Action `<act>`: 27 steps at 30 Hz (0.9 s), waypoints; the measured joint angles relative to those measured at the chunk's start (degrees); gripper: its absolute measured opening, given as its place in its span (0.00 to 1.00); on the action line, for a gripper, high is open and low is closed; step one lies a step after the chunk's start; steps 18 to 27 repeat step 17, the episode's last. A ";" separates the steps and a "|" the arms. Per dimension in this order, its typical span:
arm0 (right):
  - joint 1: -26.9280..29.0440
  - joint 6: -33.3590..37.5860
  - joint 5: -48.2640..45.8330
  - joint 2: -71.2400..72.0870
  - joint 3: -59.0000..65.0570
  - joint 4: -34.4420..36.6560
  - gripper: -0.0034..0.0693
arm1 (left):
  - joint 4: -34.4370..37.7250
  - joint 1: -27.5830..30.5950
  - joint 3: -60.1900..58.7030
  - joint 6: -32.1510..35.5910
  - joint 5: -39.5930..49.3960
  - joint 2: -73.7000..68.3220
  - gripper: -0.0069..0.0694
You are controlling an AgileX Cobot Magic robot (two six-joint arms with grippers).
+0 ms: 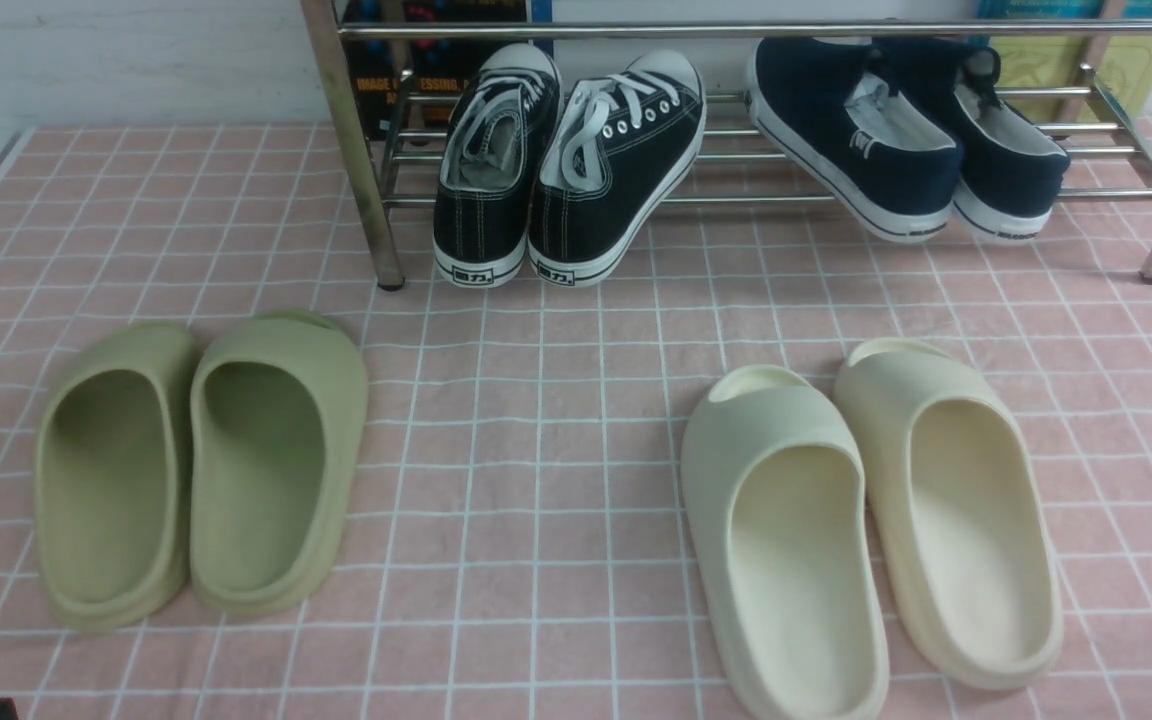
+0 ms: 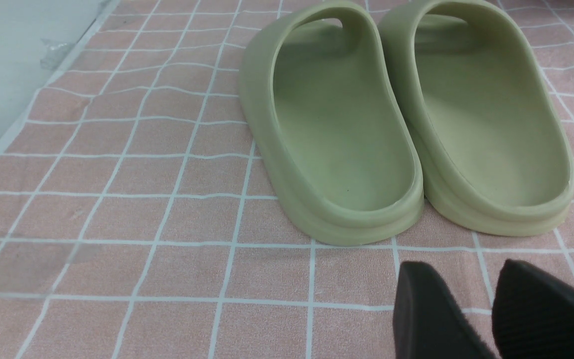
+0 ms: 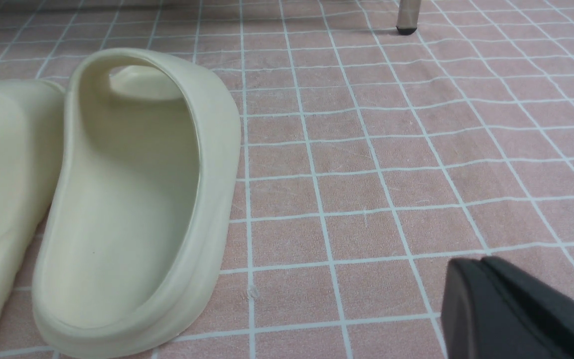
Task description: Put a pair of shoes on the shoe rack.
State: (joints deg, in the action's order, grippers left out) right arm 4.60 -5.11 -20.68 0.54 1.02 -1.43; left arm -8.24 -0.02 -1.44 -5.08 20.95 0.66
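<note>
Cloth [image 1: 576,450] pink, white-gridded | wall [image 1: 116,60] white | left fingers [image 2: 531,309] parted, empty | right fingers [image 3: 496,304] together, empty

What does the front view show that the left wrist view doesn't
Only the front view shows the shoe rack, the navy slip-on shoes and the black lace-up sneakers resting on its lower bars, and the cream slides on the cloth. Only the left wrist view clearly shows the left gripper, open with nothing between its fingers, hanging just short of the slides' heels. Both show the green slides side by side on the pink checked cloth.
</note>
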 joint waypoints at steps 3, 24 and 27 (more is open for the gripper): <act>0.00 0.00 0.00 0.00 0.00 0.00 0.07 | 0.00 0.00 0.00 0.00 0.00 0.00 0.40; 0.00 0.00 0.00 0.00 0.00 0.00 0.10 | 0.00 0.00 0.00 0.00 0.02 0.00 0.40; 0.00 0.00 0.00 0.00 0.00 0.00 0.10 | 0.00 0.00 0.00 0.00 0.02 0.00 0.40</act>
